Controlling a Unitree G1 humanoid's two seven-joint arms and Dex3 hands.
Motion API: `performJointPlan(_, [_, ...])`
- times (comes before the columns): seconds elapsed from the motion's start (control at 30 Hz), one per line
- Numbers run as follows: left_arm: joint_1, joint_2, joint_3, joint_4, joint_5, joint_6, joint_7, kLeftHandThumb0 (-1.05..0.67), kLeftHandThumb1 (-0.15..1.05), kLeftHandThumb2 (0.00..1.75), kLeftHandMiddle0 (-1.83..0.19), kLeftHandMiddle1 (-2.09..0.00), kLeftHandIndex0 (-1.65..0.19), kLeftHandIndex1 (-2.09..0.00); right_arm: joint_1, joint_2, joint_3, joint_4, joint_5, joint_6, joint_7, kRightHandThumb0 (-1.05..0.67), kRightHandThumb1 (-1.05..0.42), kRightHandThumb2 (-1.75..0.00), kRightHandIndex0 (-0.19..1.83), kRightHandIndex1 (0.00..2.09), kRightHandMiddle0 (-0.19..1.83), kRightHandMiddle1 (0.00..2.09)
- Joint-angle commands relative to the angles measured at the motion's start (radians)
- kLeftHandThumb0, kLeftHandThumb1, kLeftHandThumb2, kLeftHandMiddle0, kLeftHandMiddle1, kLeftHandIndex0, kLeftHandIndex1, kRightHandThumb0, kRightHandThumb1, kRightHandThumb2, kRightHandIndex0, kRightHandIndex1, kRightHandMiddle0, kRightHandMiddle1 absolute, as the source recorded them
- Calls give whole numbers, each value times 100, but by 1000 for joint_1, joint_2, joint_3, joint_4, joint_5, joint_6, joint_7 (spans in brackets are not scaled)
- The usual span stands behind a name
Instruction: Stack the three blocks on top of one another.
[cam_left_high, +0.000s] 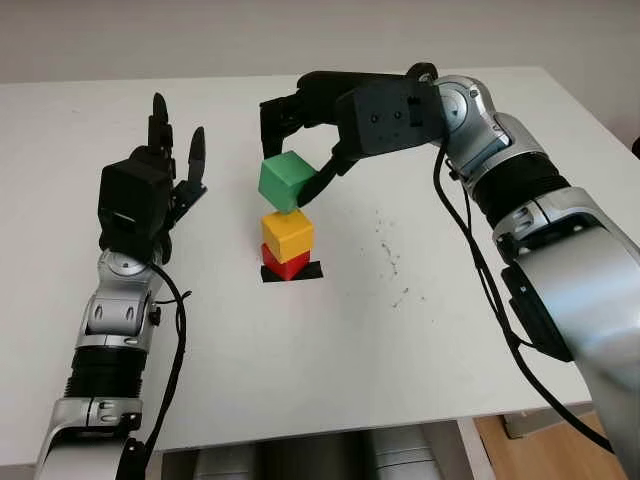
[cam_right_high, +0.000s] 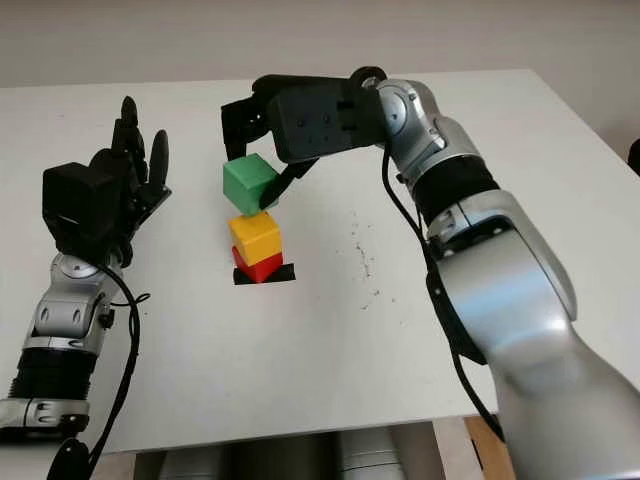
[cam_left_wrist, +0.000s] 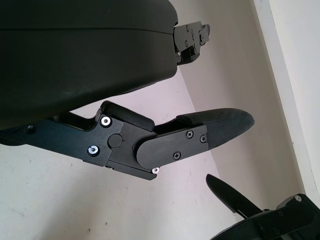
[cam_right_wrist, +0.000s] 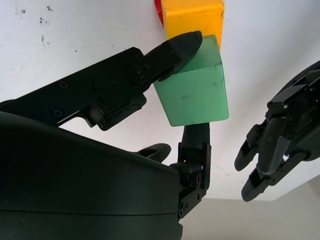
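step in hand: placing the third block; the right hand (cam_left_high: 300, 150) is clamped on the green block (cam_left_high: 287, 181), held tilted just above the yellow block (cam_left_high: 287, 235), which sits on the red block (cam_left_high: 285, 264) over a black mark (cam_left_high: 310, 270) on the table (cam_left_high: 330, 340); next move calls for levelling the green block, lowering it square onto the yellow block, then releasing; the left hand (cam_left_high: 150, 190) is open, well apart to the side; no readable writing or labels.
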Motion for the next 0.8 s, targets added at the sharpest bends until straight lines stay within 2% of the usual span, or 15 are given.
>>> performJointPlan(0.0, [6,-4,1,-21,1,1,7,-79,105,69,19,0,19,0,5,4,-8,-14,8,4,4,-51,-91,-5,37,18,41,156])
performJointPlan(0.77, [11,-13,0,-33,-8,10,2,-78,105,68,19,0,19,0,1,12,1,-19,5,49,54,-49,-91,-5,33,15,41,153])
